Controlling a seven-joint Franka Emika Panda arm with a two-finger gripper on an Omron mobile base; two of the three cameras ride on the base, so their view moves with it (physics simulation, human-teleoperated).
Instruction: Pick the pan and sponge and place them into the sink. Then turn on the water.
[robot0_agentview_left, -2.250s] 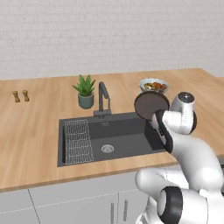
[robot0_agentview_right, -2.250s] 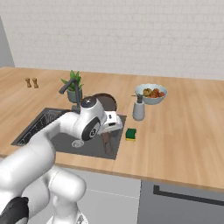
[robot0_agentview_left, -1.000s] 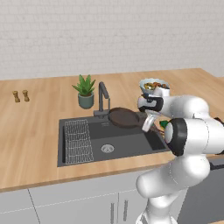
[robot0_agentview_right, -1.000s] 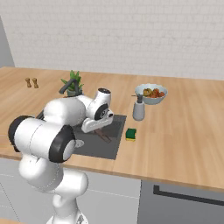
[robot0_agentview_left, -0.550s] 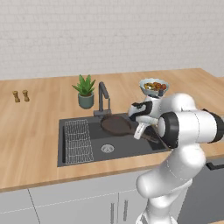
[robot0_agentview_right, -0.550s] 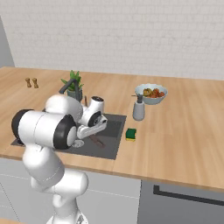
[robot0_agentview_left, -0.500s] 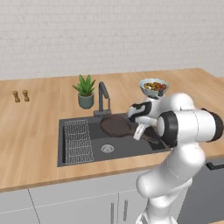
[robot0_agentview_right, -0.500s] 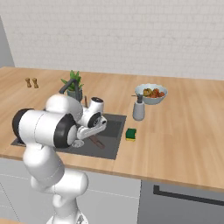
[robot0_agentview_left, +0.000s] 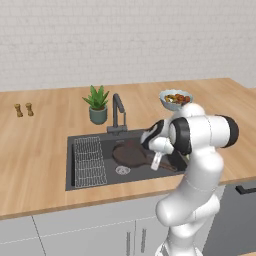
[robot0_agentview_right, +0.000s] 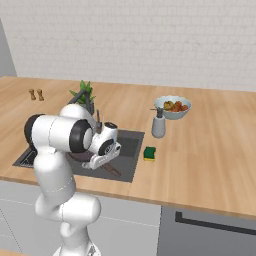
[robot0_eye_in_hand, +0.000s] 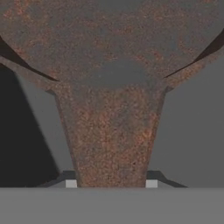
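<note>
The dark brown-black pan (robot0_agentview_left: 130, 154) is being lowered flat into the dark grey sink (robot0_agentview_left: 90, 181), its thin handle (robot0_agentview_left: 171, 165) pointing right. My gripper (robot0_agentview_left: 156, 161) reaches down into the basin and is shut on that handle. In the hand view the rusty handle (robot0_eye_in_hand: 112, 144) runs between my fingertips (robot0_eye_in_hand: 71, 183) toward the pan's round body (robot0_eye_in_hand: 109, 39). The yellow and green sponge (robot0_agentview_right: 149, 153) rests on the counter just right of the sink (robot0_agentview_right: 131, 137). The dark tap (robot0_agentview_left: 117, 107) stands behind the basin, and no stream comes from it.
A wire grid rack (robot0_agentview_left: 90, 161) lies in the sink's left half. A potted plant (robot0_agentview_left: 97, 103) stands left of the tap. A pale bowl of food (robot0_agentview_right: 172, 106) and a soap dispenser (robot0_agentview_right: 158, 125) stand behind the sponge. Two small shakers (robot0_agentview_left: 24, 109) are far left.
The arm has swung the pan from upright above the counter's right side down into the sink, where it is still being lowered. The gripper still holds the handle.
</note>
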